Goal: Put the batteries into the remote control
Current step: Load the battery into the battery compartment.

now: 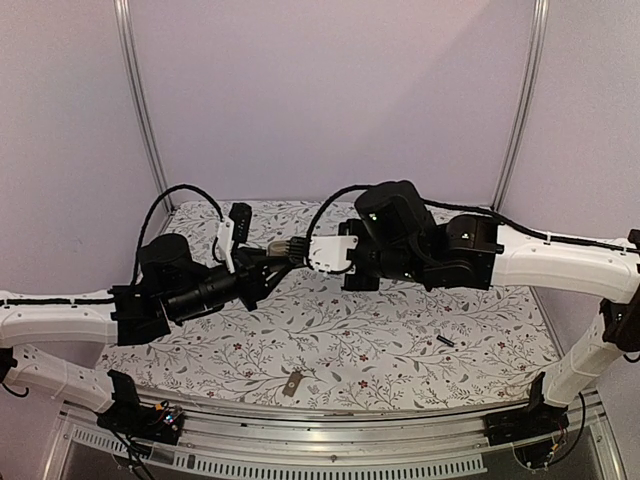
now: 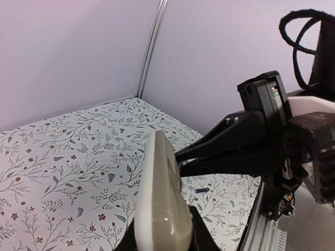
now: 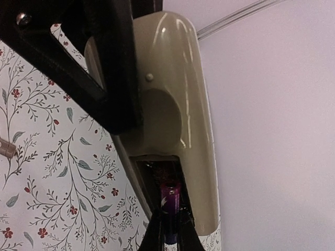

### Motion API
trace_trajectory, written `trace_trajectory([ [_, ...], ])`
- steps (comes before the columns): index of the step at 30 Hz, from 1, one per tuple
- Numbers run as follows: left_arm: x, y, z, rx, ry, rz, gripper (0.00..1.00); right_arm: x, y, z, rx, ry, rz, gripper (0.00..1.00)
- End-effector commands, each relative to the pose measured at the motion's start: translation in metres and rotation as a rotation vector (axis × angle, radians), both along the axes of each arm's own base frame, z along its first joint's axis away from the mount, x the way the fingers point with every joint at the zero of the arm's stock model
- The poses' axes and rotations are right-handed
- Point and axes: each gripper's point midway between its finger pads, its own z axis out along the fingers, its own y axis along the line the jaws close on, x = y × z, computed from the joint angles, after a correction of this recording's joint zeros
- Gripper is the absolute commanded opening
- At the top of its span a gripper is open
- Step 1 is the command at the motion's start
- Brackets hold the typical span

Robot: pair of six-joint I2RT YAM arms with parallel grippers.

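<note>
Left gripper (image 2: 162, 239) clamps the remote control (image 3: 178, 94) in midair; right gripper (image 3: 168, 230) pinches one battery (image 3: 170, 201) at its open compartment (image 3: 157, 168). Second battery (image 1: 445, 342) lies unloaded on the desk (image 1: 400, 315), right of the remote control.

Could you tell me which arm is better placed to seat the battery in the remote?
Right, probably: the right gripper holds the battery at the open compartment; the left gripper grips the remote.
</note>
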Motion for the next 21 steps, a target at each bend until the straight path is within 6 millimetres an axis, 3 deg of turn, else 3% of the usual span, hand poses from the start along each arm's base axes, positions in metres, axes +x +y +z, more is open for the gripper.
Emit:
trace_trajectory([
  [1, -0.004, -0.001, 0.009, -0.050, -0.013, -0.029, 0.00, 0.003, 0.003, -0.006, -0.049, -0.029, -0.013, 0.00],
  [21, -0.011, -0.004, 0.015, -0.138, -0.005, -0.065, 0.00, 0.006, 0.011, -0.021, -0.229, -0.154, -0.056, 0.00],
])
